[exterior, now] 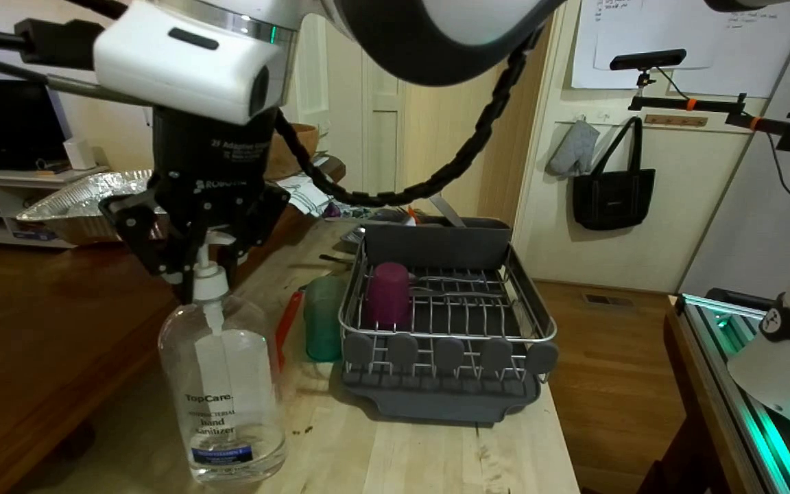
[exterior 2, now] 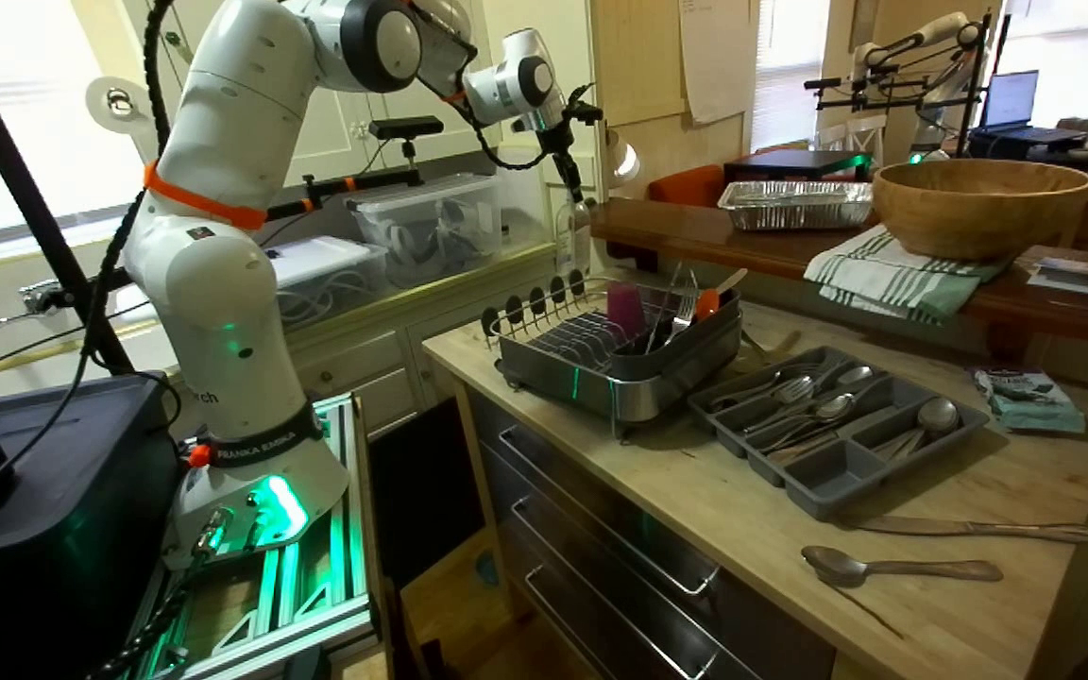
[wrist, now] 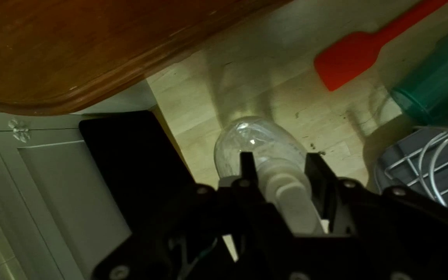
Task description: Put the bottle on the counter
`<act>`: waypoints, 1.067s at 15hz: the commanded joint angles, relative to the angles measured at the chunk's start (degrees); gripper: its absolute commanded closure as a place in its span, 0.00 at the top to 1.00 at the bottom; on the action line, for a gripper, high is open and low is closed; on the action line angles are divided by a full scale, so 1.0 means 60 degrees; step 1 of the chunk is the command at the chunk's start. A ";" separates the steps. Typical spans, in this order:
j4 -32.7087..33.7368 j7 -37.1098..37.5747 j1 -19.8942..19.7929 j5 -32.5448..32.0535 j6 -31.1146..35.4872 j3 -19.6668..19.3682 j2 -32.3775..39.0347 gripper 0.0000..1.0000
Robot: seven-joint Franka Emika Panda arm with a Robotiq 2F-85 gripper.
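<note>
The clear bottle (exterior: 220, 384), with a white pump cap and a blue-and-white label, is roughly upright over the pale-wood counter (exterior: 381, 456). It also shows in the wrist view (wrist: 253, 144) and, small, behind the dish rack in an exterior view (exterior 2: 572, 244). My gripper (exterior: 208, 280) points down from above. In the wrist view its fingers (wrist: 280, 155) lie against both sides of the pump cap, so it looks shut on the bottle's neck. The base appears at counter level, but I cannot tell if it touches.
The dish rack (exterior: 446, 384) with a purple cup (exterior: 389, 293) stands beside the bottle. A green cup (exterior: 324, 319) and a red spatula (wrist: 348, 58) lie near it. The raised dark brown top (wrist: 91, 46) borders the counter. A cutlery tray (exterior 2: 837, 477) sits beyond the rack.
</note>
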 commanded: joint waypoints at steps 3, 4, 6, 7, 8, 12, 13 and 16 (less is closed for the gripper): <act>-0.0885 0.1098 0.0326 -0.0789 -0.0635 -0.0312 -0.0881 0.12; -0.0904 0.1131 0.0311 -0.0834 -0.0730 -0.0270 -0.0902 0.12; -0.0819 0.1113 0.0283 -0.0818 -0.0943 -0.0194 -0.0872 0.12; -0.0811 0.1077 0.0267 -0.0812 -0.0958 -0.0174 -0.0864 0.12; -0.0797 0.1048 0.0240 -0.0785 -0.0956 -0.0159 -0.0846 0.12; -0.0546 0.0915 0.0182 -0.0651 -0.0831 -0.0093 -0.0610 0.37; -0.0546 0.0915 0.0180 -0.0651 -0.0831 -0.0093 -0.0614 0.37; -0.0546 0.0915 0.0178 -0.0651 -0.0831 -0.0093 -0.0617 0.37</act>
